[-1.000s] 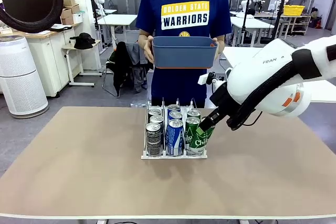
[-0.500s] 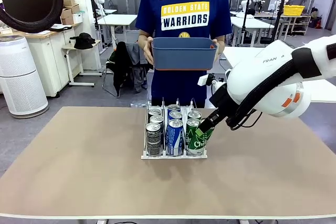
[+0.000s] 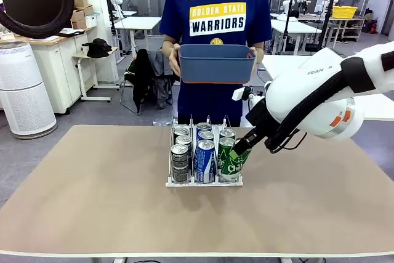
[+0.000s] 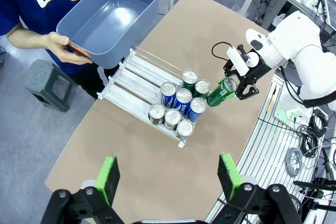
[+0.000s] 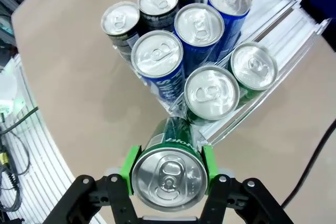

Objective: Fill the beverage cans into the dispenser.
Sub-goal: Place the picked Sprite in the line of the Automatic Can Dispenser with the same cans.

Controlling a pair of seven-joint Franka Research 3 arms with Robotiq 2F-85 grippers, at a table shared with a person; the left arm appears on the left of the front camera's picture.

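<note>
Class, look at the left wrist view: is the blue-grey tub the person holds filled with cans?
No, the tub is empty inside; the cans stand in the dispenser.

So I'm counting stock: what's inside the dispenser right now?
Eight upright cans stand in the dispenser: three dark, three blue, two green. Its far end is bare. The right gripper holds another green can tilted at the front; whether it's inside is unclear.

Left claw fingertips cut by bottom edge; dispenser rear lanes visible and empty.
</note>
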